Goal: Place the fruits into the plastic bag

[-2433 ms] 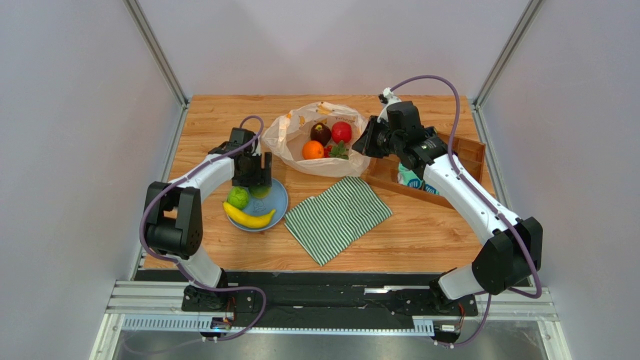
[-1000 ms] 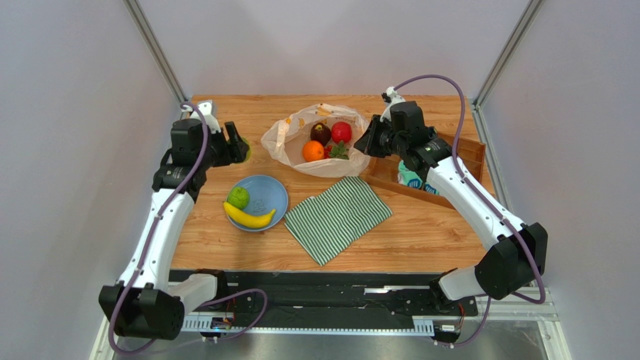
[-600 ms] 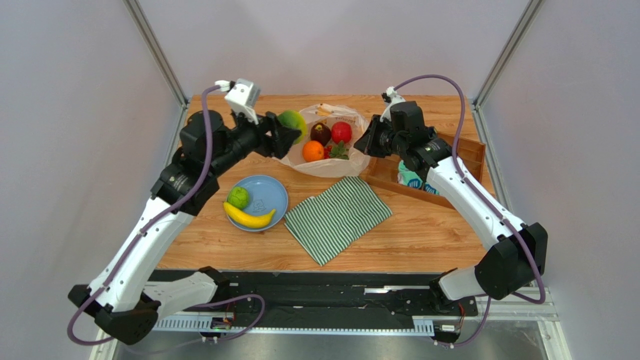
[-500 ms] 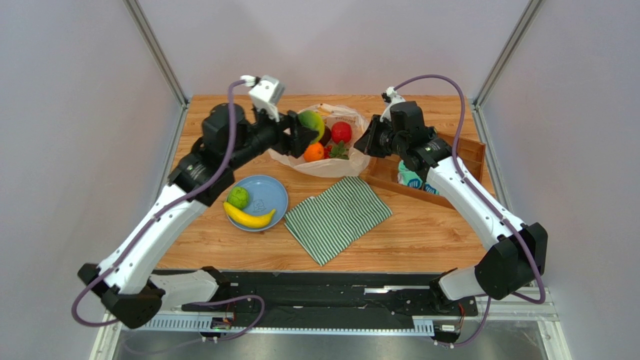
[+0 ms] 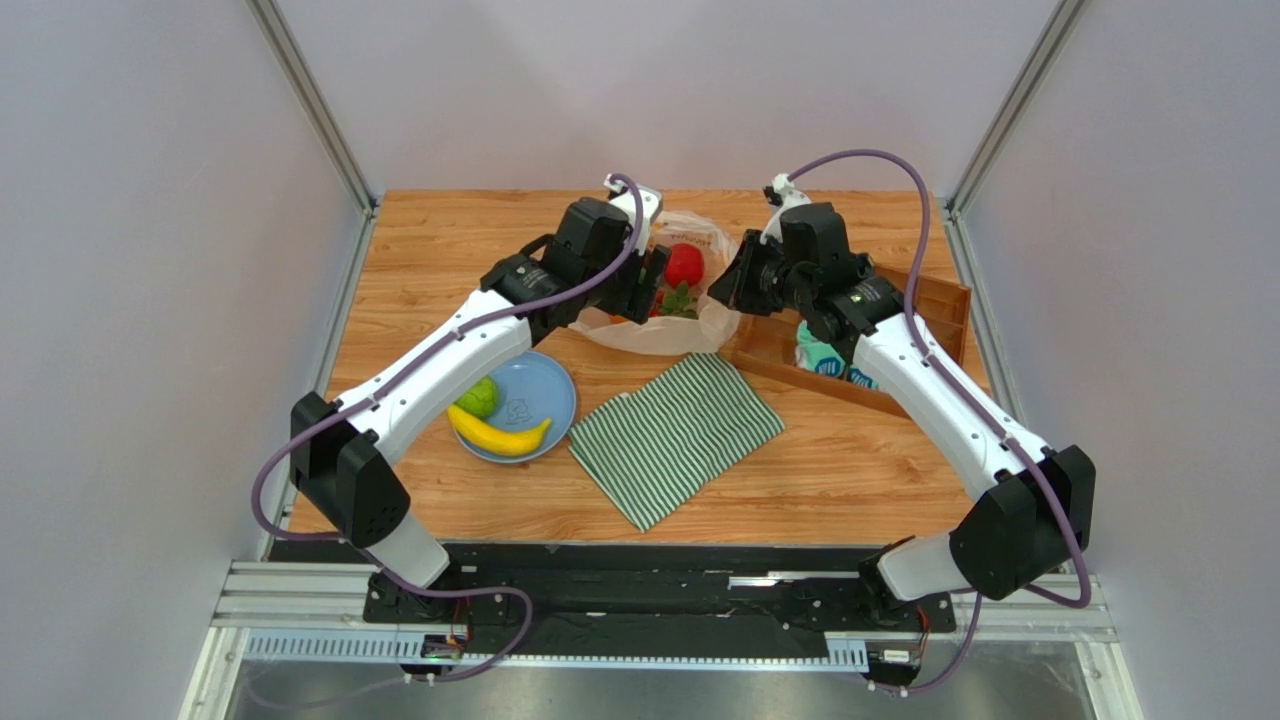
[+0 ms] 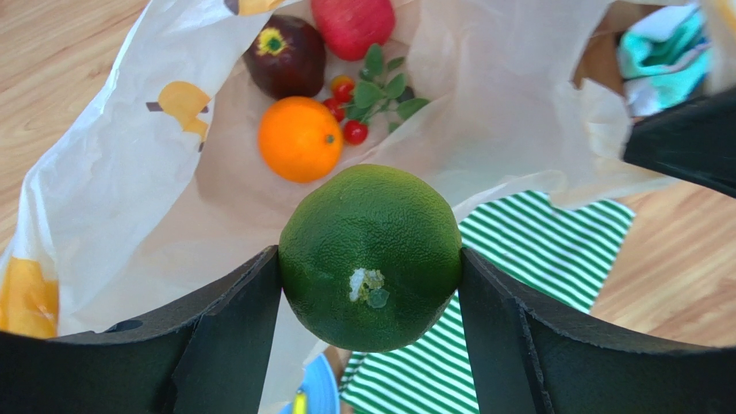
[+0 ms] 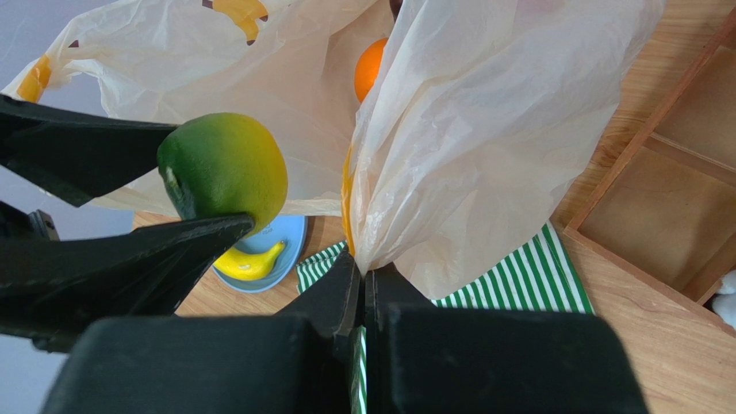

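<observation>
My left gripper (image 5: 646, 285) is opening to let go of a round green fruit (image 6: 370, 254) above the open mouth of the plastic bag (image 6: 130, 198). The fruit also shows in the right wrist view (image 7: 225, 168). Inside the bag lie an orange (image 6: 300, 138), a dark purple fruit (image 6: 288, 55), a red apple (image 6: 352, 24) and small red berries with leaves (image 6: 354, 131). My right gripper (image 7: 364, 274) is shut on the bag's right edge (image 7: 484, 129) and holds it up. A banana (image 5: 499, 437) and a green apple (image 5: 478, 396) lie on the blue plate (image 5: 544, 387).
A green-striped cloth (image 5: 676, 435) lies in front of the bag. A wooden tray (image 5: 932, 308) with teal rolled socks (image 5: 819, 357) stands at the right, under my right arm. The plate is at the front left of the bag.
My left gripper has lifted the green fruit off the plate, swung it round the back left and carried it right to over the bag's mouth. My right gripper has stayed on the bag's edge.
</observation>
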You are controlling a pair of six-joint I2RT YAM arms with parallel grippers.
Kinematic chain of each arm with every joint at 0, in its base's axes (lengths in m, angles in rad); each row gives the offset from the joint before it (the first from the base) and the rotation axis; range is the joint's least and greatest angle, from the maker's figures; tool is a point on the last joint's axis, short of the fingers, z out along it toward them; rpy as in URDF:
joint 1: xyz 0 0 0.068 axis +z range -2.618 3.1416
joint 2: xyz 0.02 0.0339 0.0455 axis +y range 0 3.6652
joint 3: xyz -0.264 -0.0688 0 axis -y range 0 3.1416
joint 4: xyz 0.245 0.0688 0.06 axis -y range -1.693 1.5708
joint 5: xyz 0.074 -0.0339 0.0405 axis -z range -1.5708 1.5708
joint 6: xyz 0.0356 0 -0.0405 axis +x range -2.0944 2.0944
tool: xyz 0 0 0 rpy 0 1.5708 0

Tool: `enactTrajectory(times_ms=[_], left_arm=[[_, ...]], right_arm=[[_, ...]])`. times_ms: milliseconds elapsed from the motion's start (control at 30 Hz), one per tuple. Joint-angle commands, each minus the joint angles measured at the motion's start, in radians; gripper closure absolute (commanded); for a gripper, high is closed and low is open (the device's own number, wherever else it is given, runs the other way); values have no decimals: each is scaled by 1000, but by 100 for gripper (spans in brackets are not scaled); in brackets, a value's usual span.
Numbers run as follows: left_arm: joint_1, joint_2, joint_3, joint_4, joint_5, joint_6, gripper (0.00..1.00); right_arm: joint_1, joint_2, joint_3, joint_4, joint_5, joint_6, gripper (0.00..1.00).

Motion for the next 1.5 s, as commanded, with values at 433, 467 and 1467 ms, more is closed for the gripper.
enactTrajectory(times_ms=[433,467,1467], left_arm=[[110,171,91,11,-34,34,19],[111,177,83,19,-25,33,18],[110,25,-55,195,391,73,11]], right_arm=[[4,-39,-8,-5,16,-24,100],[2,-39,-8,-5,17,-23,100],[2,-26,-5,0,14,-21,100]])
